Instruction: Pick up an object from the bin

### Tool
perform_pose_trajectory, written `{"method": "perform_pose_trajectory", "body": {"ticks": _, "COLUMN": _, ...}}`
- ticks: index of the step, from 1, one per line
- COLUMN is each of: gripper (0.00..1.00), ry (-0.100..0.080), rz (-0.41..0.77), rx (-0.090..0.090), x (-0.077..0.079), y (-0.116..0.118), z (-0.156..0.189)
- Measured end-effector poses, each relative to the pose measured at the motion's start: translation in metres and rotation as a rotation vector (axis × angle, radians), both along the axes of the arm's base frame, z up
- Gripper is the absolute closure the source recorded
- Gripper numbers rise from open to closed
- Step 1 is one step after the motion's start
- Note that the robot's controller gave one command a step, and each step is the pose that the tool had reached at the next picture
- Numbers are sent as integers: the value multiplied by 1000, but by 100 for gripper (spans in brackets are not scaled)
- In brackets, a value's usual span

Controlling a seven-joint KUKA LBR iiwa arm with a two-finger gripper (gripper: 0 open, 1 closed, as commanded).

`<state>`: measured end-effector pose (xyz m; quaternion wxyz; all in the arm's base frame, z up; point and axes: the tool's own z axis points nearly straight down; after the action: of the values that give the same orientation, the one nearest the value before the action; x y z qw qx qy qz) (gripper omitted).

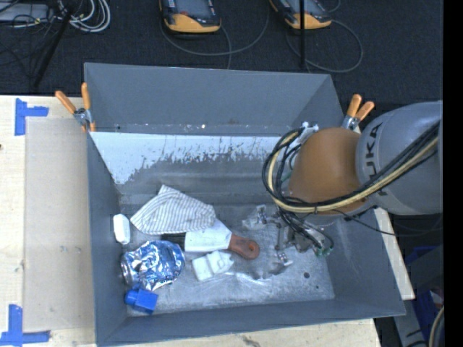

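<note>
- My gripper (282, 255) hangs low over the floor of the bin (210, 125), right of centre, under my orange wrist cover (325, 166).
- I cannot tell whether it is open or closed, and nothing shows as held in it.
- The nearest thing is a brown rounded piece (247, 249), just beside it on its left, the handle of a tool with a flat, pale blade.
- Further left lie a striped cloth (176, 210), a crushed blue-and-silver drink can (152, 262) and a blue block (141, 300).
</note>
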<state>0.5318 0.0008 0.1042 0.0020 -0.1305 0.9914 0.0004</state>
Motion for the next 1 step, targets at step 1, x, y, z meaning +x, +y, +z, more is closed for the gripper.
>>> {"method": "perform_pose_trajectory", "body": {"ticks": 1, "gripper": 100, "ry": 58, "rz": 95, "rx": -12, "x": 56, "y": 29, "z": -27}}
